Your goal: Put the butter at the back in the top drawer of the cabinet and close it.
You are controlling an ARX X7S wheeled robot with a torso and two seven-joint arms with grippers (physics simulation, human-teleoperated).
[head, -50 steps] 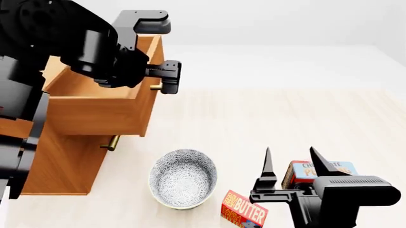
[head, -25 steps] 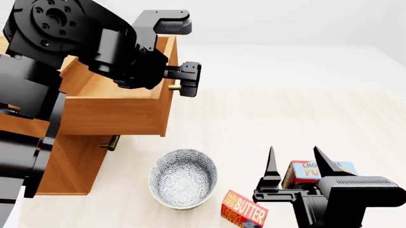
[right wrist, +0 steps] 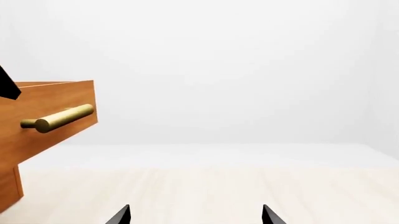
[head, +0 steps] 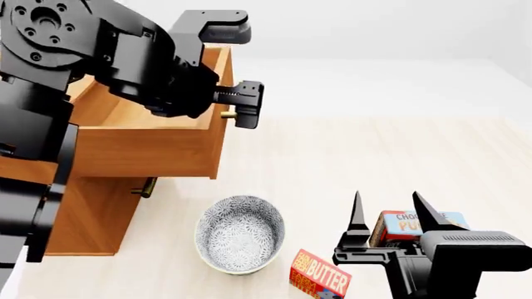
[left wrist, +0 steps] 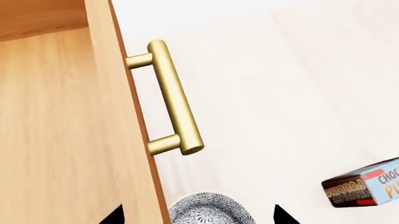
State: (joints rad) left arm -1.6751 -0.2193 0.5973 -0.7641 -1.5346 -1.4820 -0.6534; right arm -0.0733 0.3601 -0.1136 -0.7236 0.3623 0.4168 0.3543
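Observation:
The butter [head: 320, 275], a red-and-orange box, stands on the floor at the head view's lower edge, just left of and below my right gripper [head: 387, 205]. That gripper is open and points up with nothing between its fingers. The top drawer [head: 149, 149] of the cabinet [head: 83, 212] is pulled out, showing its bare wood inside. My left gripper [head: 231, 65] is open over the drawer's front edge, above the brass handle [left wrist: 171, 95] and not closed on it. In the left wrist view, one fingertip lies over the drawer's inside and the other over the floor.
A patterned grey bowl [head: 240, 233] sits on the floor between the cabinet and the butter. A chocolate pudding box [head: 407, 225] lies behind the right gripper's fingers. A lower drawer's handle [head: 146, 187] sticks out under the open drawer. The right wrist view shows the drawer front [right wrist: 59, 117].
The top drawer has slid further out to the right along with my left arm, then stopped. The right gripper has drifted slightly right and stays open.

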